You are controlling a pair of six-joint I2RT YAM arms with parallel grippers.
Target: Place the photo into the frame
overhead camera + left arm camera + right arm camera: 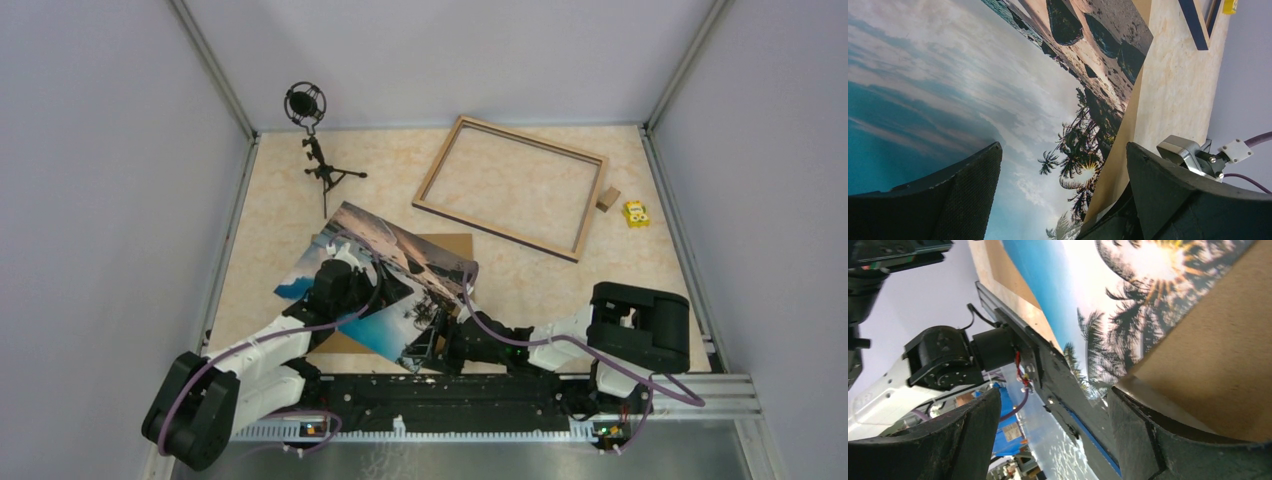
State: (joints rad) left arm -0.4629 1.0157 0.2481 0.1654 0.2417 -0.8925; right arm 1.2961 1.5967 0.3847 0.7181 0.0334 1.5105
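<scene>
The photo lies on a brown board on the near left part of the table. The left gripper hangs over it, fingers wide apart. The right gripper is at the photo's near corner, fingers apart too. The frame lies far right, well apart.

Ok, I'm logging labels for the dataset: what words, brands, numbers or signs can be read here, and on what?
No text can be read in any view.
photo: picture only, no caption visible.
frame: bare rails, no marking seen.
yellow item: too small to tell.
pale label on something blue, right wrist view: blurred, unreadable.
</scene>
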